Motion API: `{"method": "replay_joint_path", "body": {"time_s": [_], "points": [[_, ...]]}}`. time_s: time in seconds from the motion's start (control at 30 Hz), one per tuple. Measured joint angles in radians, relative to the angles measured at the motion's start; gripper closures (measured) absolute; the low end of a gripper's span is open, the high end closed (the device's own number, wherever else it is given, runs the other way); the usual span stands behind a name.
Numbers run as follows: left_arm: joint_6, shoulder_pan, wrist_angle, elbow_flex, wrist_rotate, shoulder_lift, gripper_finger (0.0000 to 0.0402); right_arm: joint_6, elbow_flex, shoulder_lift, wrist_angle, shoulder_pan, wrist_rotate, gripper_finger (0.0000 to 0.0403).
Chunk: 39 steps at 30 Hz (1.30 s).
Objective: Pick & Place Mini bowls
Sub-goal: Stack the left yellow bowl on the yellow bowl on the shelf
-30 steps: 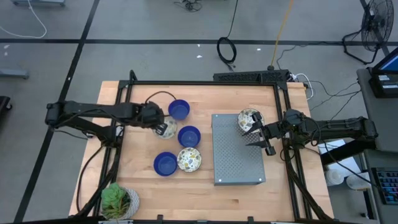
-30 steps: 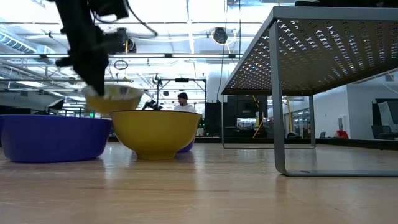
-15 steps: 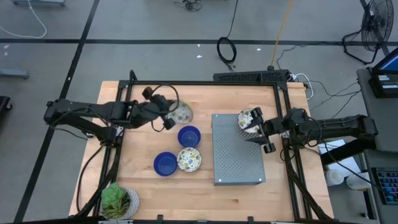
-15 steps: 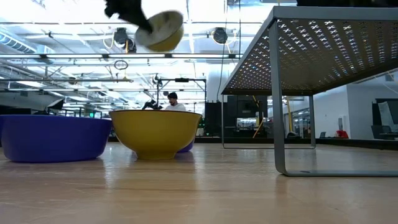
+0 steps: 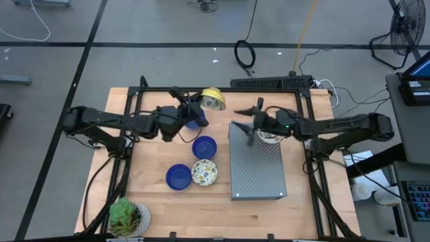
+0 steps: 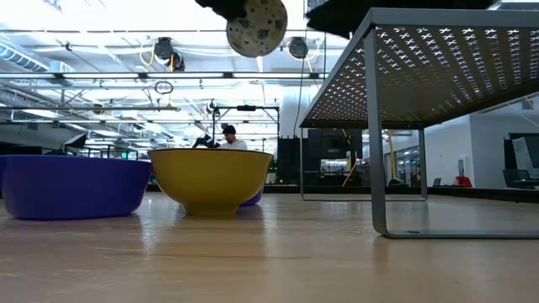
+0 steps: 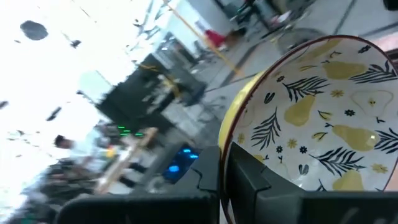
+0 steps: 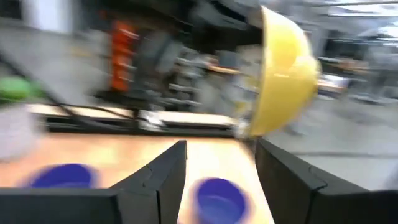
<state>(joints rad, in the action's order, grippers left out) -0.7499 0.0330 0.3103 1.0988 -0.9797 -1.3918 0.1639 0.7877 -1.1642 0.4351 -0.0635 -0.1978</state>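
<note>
My left gripper (image 5: 199, 109) holds a patterned mini bowl (image 5: 213, 100), yellow outside, high above the table's far middle. In the low view this bowl (image 6: 257, 25) is tipped on its side, inside facing the near edge. My right gripper (image 5: 250, 124) is open over the far left corner of the grey perforated stand (image 5: 259, 171), just right of the held bowl (image 8: 283, 68). Another patterned bowl (image 5: 271, 137) sits on the stand, partly under the right arm. Two blue bowls (image 5: 205, 146) (image 5: 178, 177) and a patterned bowl (image 5: 205, 173) rest on the table. A third blue bowl (image 5: 194, 123) is half hidden beneath the left gripper. My left gripper pinches the bowl's rim (image 7: 231, 144), one finger (image 7: 264, 183) inside the bowl and the other outside. The bowl is lifted clear of the table and tipped on its side beyond the fingers.
A white pot with a green plant (image 5: 126, 218) stands at the near left corner. The stand's leg (image 6: 376, 135) rises on the table's right half. A black frame (image 5: 222, 89) borders the table's far edge. Bare wood lies near the front edge.
My left gripper has lifted the patterned bowl off the table, carried it up and toward the far right, and tipped it onto its side. My right gripper has swung from the stand's right side toward the table's left, nearer the held bowl, leaving the other patterned bowl on the stand.
</note>
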Motion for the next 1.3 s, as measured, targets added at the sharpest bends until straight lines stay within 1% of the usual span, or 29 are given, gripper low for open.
{"method": "replay_joint_path", "body": {"time_s": [0.13, 0.23, 0.3, 0.43, 0.6, 0.77, 0.9, 0.97, 1.03, 1.13, 1.23, 1.3], "points": [[-0.077, 0.002, 0.071, 0.000, -0.036, -0.050, 0.0392, 0.082, 0.040, -0.090, 0.074, 0.000, -0.162, 0.0222], [-0.087, 0.002, 0.092, 0.000, -0.047, -0.066, 0.0392, 0.131, 0.044, -0.136, 0.147, 0.000, -0.243, 0.0222], [-0.087, 0.002, 0.092, 0.000, -0.048, -0.068, 0.0392, 0.155, 0.044, -0.156, 0.186, 0.000, -0.274, 0.0222], [-0.086, 0.002, 0.093, 0.000, -0.046, -0.068, 0.0392, 0.166, 0.044, -0.187, 0.269, 0.000, -0.272, 0.0222], [-0.083, 0.002, 0.102, 0.000, -0.041, -0.068, 0.0392, 0.199, 0.044, -0.198, 0.287, 0.000, -0.270, 0.0222], [-0.034, 0.001, 0.107, 0.000, 0.043, -0.068, 0.0392, 0.199, 0.044, -0.198, 0.294, -0.003, -0.269, 0.0222], [-0.013, 0.004, 0.106, 0.000, 0.048, -0.068, 0.0392, 0.223, 0.044, -0.197, 0.294, -0.004, -0.271, 0.0226], [-0.001, 0.005, 0.105, 0.000, 0.048, -0.068, 0.0392, 0.222, 0.044, -0.197, 0.294, -0.009, -0.269, 0.0240], [0.011, 0.010, 0.106, 0.000, 0.048, -0.068, 0.0392, 0.220, 0.044, -0.197, 0.296, -0.016, -0.271, 0.0263], [0.041, 0.020, 0.109, 0.000, 0.043, -0.068, 0.0391, 0.212, 0.044, -0.197, 0.312, -0.028, -0.281, 0.0318], [0.082, 0.034, 0.110, 0.000, 0.047, -0.068, 0.0380, 0.209, 0.045, -0.196, 0.325, -0.042, -0.293, 0.0377], [0.104, 0.044, 0.102, 0.000, 0.066, -0.067, 0.0373, 0.215, 0.045, -0.195, 0.329, -0.049, -0.292, 0.0384]]}}
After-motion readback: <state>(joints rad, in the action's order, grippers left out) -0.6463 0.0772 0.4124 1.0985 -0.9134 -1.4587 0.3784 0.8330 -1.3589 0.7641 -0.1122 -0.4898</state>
